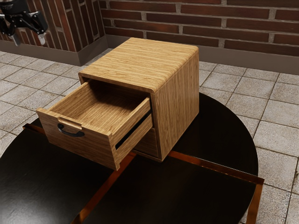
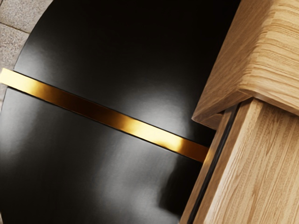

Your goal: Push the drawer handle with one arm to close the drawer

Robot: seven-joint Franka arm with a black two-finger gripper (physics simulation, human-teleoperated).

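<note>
The drawer [image 1: 88, 145] is open, slid out of the wooden cabinet [image 1: 176, 93] toward eight o'clock in the exterior view. Its front carries a curved black handle [image 1: 71, 133]; another wooden panel [image 1: 148, 141] sits beneath it inside the frame. From the handle, the pincer [image 1: 30, 39] hangs well apart at eleven o'clock, its two fingers spread with a gap between them. The exterior view takes in the handle and, at twelve o'clock, a brick wall [image 1: 210, 21]. The wrist view looks down on the drawer's side and its dark rail [image 2: 218, 161], and a shiny gold strip [image 2: 135, 127] crossing the round black surface [image 2: 112, 51], with floor tiles [image 2: 18, 16] past its rim.
</note>
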